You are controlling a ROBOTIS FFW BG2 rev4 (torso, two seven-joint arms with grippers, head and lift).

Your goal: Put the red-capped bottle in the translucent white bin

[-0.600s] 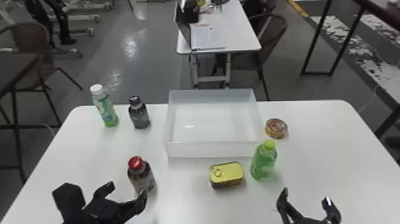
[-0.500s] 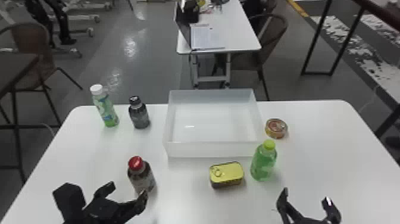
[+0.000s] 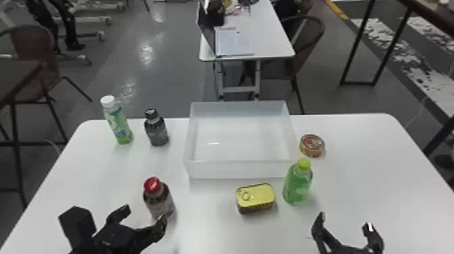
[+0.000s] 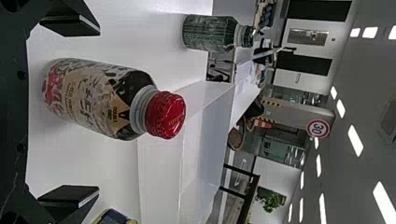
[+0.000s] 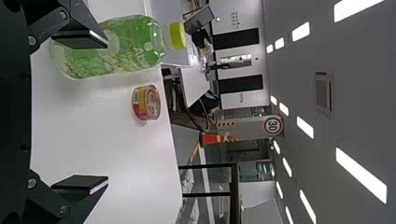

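"White surface [image 3: 378,169], grey floor [image 3: 169,77] beyond. State the position of the red-capped bottle [image 3: 157,199]."

"Upright on the surface, outside the translucent white bin [image 3: 236,170], just ahead of the left pincer [image 3: 143,216]."

"Pincer status?"

"Left: fingers wide apart, empty. Right pincer [image 3: 345,223]: likewise spread, empty, near the green bottle [image 3: 298,184]."

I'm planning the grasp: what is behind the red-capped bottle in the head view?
Behind the red-capped bottle, tabletop shows, and the dark-capped bottle stands farther back. The patch of tabletop that the red-capped bottle covers cannot be seen.
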